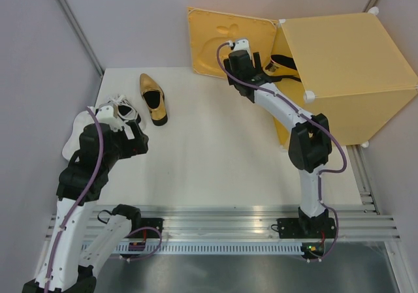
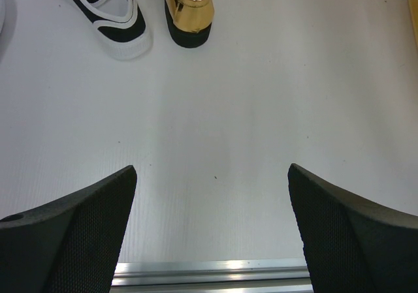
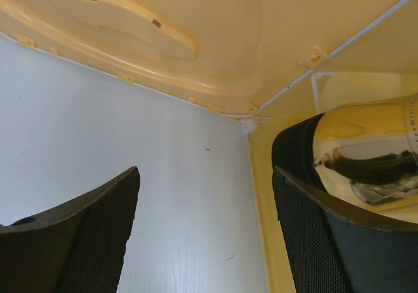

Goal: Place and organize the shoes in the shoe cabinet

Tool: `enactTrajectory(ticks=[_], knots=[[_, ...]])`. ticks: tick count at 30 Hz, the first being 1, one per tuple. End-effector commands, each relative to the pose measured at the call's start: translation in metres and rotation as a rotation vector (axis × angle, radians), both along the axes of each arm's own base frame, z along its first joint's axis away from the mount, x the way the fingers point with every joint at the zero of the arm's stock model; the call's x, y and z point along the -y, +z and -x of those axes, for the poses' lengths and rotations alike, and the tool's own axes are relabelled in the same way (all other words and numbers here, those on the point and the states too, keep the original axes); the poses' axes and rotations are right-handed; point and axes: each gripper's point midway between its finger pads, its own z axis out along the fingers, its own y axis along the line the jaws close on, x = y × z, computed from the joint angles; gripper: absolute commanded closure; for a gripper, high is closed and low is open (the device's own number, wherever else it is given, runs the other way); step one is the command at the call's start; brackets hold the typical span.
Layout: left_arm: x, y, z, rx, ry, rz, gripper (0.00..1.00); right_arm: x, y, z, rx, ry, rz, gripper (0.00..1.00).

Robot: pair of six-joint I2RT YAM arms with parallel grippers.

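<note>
The yellow-orange shoe cabinet [image 1: 346, 58] stands at the back right with its door [image 1: 228, 42] swung open to the left. One gold shoe [image 3: 366, 149] lies inside it, just outside my right finger. My right gripper [image 1: 251, 58] [image 3: 206, 195] is open at the cabinet's mouth, nothing between its fingers. A second gold shoe [image 1: 153, 98] [image 2: 189, 9] and a laced white shoe [image 1: 121, 107] [image 2: 111, 15] rest on the table at the left. Another white shoe [image 1: 73, 139] is partly hidden by my left arm. My left gripper [image 1: 134, 139] [image 2: 212, 195] hangs open over bare table, nearer than those shoes.
Grey walls close in the table on the left and at the back. An aluminium rail [image 1: 228, 218] [image 2: 209, 270] runs along the near edge in front of the arm bases. The cabinet's door [image 3: 163, 32] stands on edge on the white tabletop [image 1: 215, 156].
</note>
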Motion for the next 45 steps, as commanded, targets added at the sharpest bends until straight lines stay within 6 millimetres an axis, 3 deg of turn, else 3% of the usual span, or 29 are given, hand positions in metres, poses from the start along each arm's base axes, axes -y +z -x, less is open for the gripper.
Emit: enactTrajectory(ticks=[1, 7, 11, 17, 32, 39, 44, 45], knots=[[0.0, 0.011, 0.0, 0.032, 0.011, 0.018, 0.0, 0.022, 0.013, -0.013, 0.065, -0.106, -0.041, 0.14], [0.0, 0.009, -0.001, 0.024, 0.01, 0.019, 0.0, 0.053, 0.002, -0.012, 0.025, -0.158, -0.031, 0.13], [0.001, 0.008, -0.002, 0.022, 0.007, 0.022, 0.0, 0.069, 0.01, -0.005, 0.035, -0.189, -0.037, 0.13], [0.004, 0.008, -0.004, 0.021, -0.003, 0.026, 0.0, 0.094, 0.006, -0.001, 0.021, -0.249, -0.038, 0.14], [0.002, 0.008, -0.003, 0.025, 0.0, 0.016, 0.0, 0.122, 0.002, -0.001, 0.015, -0.304, -0.057, 0.13], [0.002, 0.009, -0.003, 0.028, 0.001, 0.018, 0.0, 0.121, 0.005, -0.004, 0.008, -0.284, -0.071, 0.13], [0.003, 0.011, -0.003, 0.031, -0.002, 0.027, 0.0, 0.085, 0.023, 0.0, 0.002, -0.088, -0.165, 0.13], [0.003, 0.011, -0.003, 0.031, -0.002, 0.029, 0.0, 0.079, 0.034, 0.004, 0.013, -0.048, -0.171, 0.13]])
